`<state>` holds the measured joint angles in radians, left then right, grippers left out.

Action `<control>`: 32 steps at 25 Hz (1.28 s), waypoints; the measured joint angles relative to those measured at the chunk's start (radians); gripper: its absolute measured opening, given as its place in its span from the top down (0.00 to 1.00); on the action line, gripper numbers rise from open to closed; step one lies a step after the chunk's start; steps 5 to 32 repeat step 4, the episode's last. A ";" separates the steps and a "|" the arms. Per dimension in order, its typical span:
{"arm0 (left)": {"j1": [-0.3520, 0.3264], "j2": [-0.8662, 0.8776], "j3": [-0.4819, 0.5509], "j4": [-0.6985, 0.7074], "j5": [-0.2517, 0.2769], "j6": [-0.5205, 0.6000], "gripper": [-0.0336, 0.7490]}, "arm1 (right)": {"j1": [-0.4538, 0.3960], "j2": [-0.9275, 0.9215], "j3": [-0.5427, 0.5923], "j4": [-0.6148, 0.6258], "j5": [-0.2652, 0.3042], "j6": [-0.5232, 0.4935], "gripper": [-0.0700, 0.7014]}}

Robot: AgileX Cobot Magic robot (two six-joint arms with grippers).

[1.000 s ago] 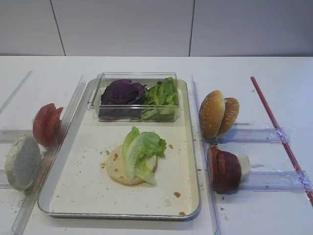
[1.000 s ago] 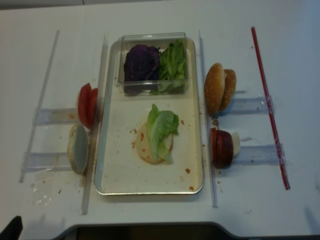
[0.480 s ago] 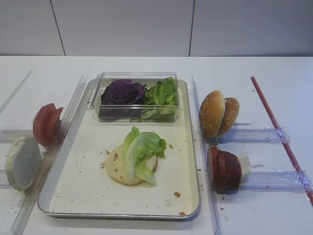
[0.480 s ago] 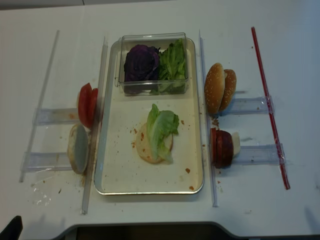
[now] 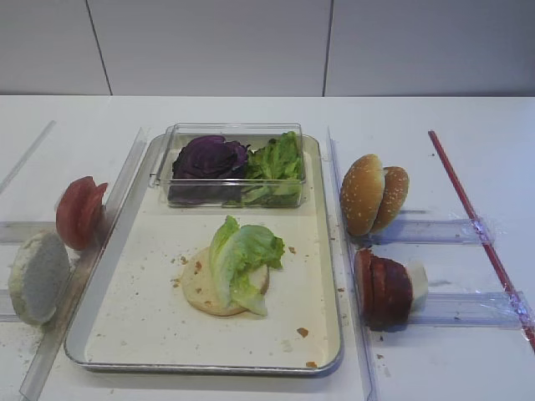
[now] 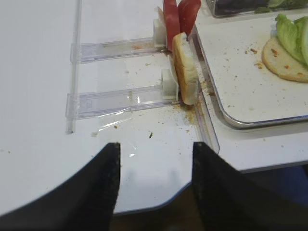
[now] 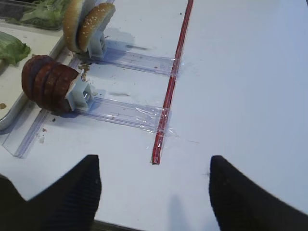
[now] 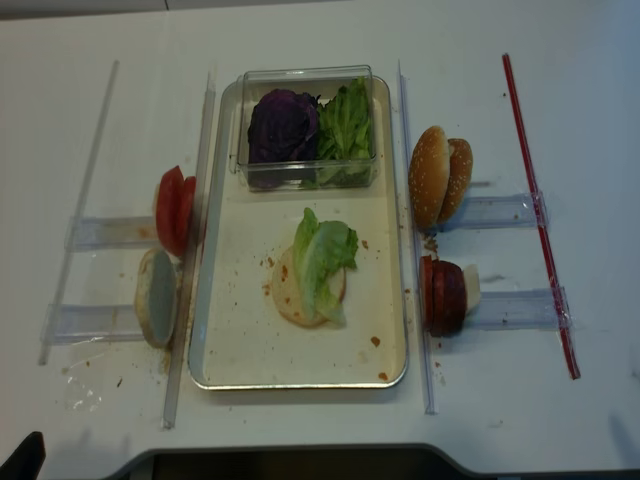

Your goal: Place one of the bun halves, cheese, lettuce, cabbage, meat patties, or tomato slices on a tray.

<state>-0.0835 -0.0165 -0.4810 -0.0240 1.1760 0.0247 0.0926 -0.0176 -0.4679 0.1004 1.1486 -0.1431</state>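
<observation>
Nothing has shifted since the earlier frames: every item on the bench lies where it did a second ago. You have the tray [image 5: 322,251] in the middle of the bench, and near its centre a pale flat bun disc [image 5: 201,294] carries a lettuce leaf [image 5: 240,257] draped over it, with crumbs scattered about. At the tray's far end a clear plastic box [image 5: 230,134] holds purple cabbage [image 5: 209,157] on its left side and more green lettuce on its right. Beyond the tray's left edge, red tomato slices [image 5: 79,210] stand upright in a clear rack, and a pale bun half [image 5: 37,276] stands on edge just nearer the front. Beyond the right edge, two sesame bun halves [image 5: 372,194] stand together, and nearer the front the dark meat patties [image 5: 383,289] stand in a row with a white holder block [image 5: 417,282] touching their right side. A red strip [image 5: 476,225] runs along the bench further right. Your right end effector [image 7: 154,192] hangs with its fingers spread wide over bare bench near the red strip's front end, gripping nothing. Your left end effector [image 6: 154,185] is likewise spread and empty, above the front-left part of the bench.
</observation>
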 joint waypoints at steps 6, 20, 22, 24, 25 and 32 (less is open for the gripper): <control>0.000 0.000 0.000 0.000 0.000 0.000 0.53 | 0.000 0.000 0.000 0.000 0.000 0.000 0.26; 0.000 0.000 0.000 0.000 0.000 0.000 0.53 | 0.000 0.000 0.000 0.000 0.000 0.000 0.26; 0.000 0.000 0.000 0.000 0.000 0.000 0.53 | 0.000 0.000 0.000 0.000 0.000 0.000 0.26; 0.000 0.000 0.000 0.000 0.000 0.000 0.53 | 0.000 0.000 0.000 0.000 0.000 0.000 0.26; 0.000 0.000 0.000 0.000 0.000 0.000 0.53 | 0.000 0.000 0.000 0.000 0.000 0.000 0.26; 0.000 0.000 0.000 0.000 0.000 0.000 0.53 | 0.000 0.000 0.000 0.000 0.000 0.000 0.26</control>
